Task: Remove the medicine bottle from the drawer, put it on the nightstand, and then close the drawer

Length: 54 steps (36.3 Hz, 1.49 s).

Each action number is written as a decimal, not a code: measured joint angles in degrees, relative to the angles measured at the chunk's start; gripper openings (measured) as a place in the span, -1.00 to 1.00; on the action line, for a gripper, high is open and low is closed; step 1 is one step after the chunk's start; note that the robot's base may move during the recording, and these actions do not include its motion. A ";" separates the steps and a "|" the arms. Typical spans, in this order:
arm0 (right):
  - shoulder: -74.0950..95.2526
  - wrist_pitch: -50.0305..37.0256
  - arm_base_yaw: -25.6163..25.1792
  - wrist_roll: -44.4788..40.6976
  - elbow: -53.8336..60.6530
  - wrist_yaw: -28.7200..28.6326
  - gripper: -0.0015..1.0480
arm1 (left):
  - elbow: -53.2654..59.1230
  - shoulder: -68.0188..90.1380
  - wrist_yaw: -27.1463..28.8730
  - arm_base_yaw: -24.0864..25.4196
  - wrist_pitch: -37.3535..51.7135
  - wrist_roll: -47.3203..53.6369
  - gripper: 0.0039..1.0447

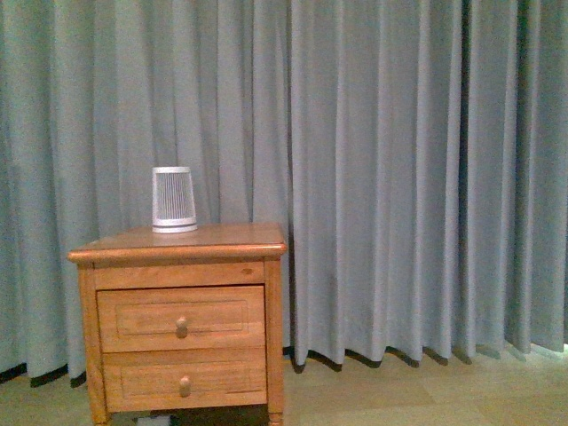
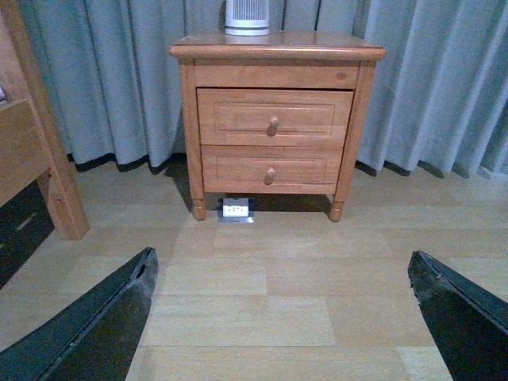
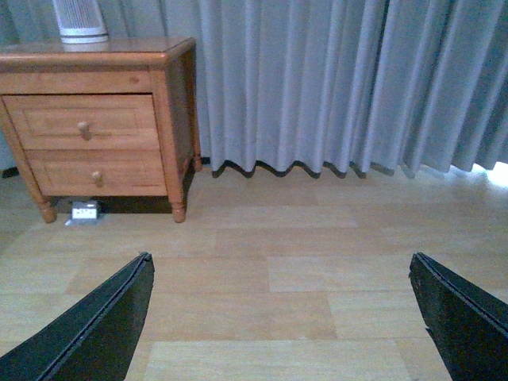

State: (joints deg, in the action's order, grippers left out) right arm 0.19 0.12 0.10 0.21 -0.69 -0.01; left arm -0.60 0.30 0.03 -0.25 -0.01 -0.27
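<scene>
The nightstand (image 1: 177, 253) stands at the lower left of the front view, against a grey curtain. Its upper drawer (image 1: 181, 318) is shut, with a round knob (image 1: 181, 327). It also shows in the left wrist view (image 2: 274, 117) and the right wrist view (image 3: 79, 121). The medicine bottle is hidden. My left gripper (image 2: 282, 274) is open and empty, well short of the nightstand (image 2: 278, 48), above the floor. My right gripper (image 3: 282, 274) is open and empty, with the nightstand (image 3: 95, 51) off to one side. Neither arm shows in the front view.
A white slatted tapered device (image 1: 173, 200) stands on the nightstand top. The lower drawer (image 1: 185, 379) is shut. A small white box (image 2: 235, 209) lies on the floor under the nightstand. Another wooden piece of furniture (image 2: 32, 143) stands at the edge of the left wrist view.
</scene>
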 joint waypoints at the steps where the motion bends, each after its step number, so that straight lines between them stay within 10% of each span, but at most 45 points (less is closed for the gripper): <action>1: 0.00 0.00 0.00 -0.02 0.00 -0.02 0.87 | 0.00 0.00 0.00 0.00 0.00 0.00 0.88; 54: 0.00 0.00 0.00 0.00 0.00 0.00 0.87 | 0.00 -0.02 0.00 0.00 0.00 0.02 0.88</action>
State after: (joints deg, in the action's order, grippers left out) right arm 0.19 0.12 0.10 0.21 -0.69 -0.01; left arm -0.60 0.27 0.03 -0.25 -0.01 -0.25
